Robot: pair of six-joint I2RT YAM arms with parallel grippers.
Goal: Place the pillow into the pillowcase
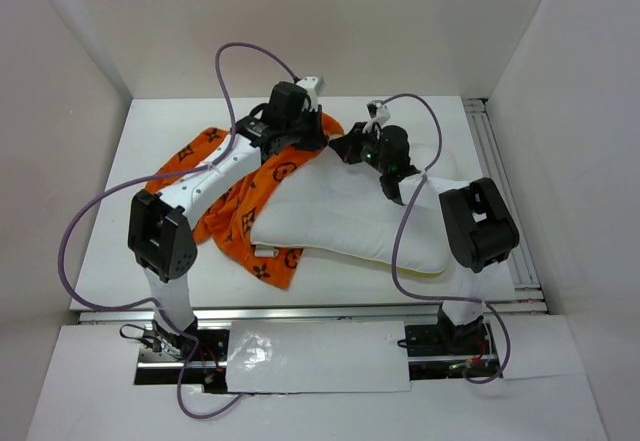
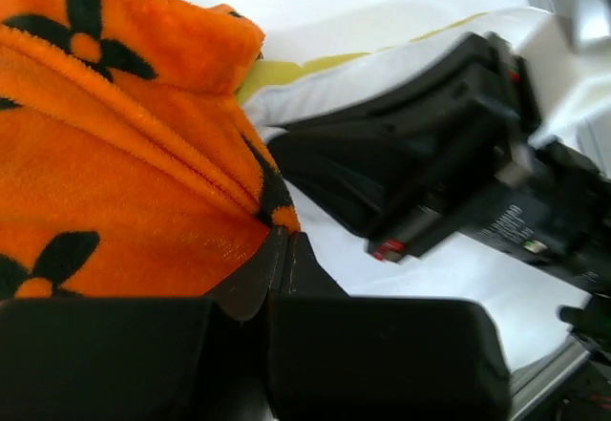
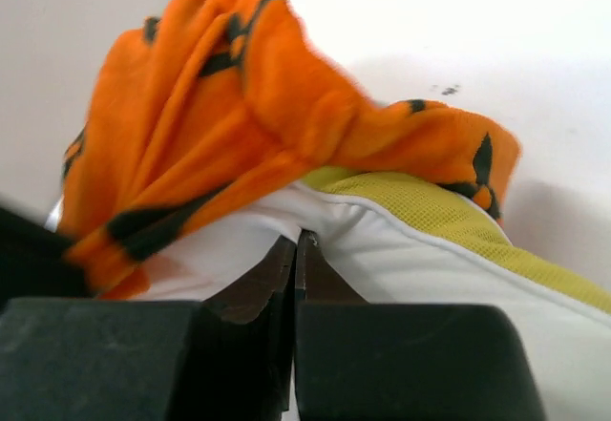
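1. Centre-right in your top view, the pillow (image 1: 350, 226) lies on the white table (image 1: 110, 271). It is soft, white and rectangular, with a pale yellow seam showing at its lower right corner.
2. Centre-left in the same view, the pillowcase (image 1: 250, 211) lies crumpled. It is bright orange with dark brown flower and circle motifs, and it overlaps the pillow's left end.
3. In your left wrist view, the left gripper (image 2: 284, 244) is clamped on the orange edge of the pillowcase, at lower centre of the frame. The fleecy cloth fills the left half, and white pillow shows to the right.
4. In your right wrist view, the right gripper (image 3: 298, 249) is pinched tight on a crease of the pillow's white cover, at lower centre. A yellow mesh band (image 3: 430, 206) runs just above it, and orange cloth is bunched over the pillow's corner at upper left.
5. From above, the right gripper's fingers are visible, their tips meeting the left gripper at upper centre.
6. The pillow's upper left corner lies under orange cloth, and the right arm crosses its right end.
7. You cannot make out the pillowcase's opening in any view.
8. The right arm's black body blocks the middle of the left wrist view.
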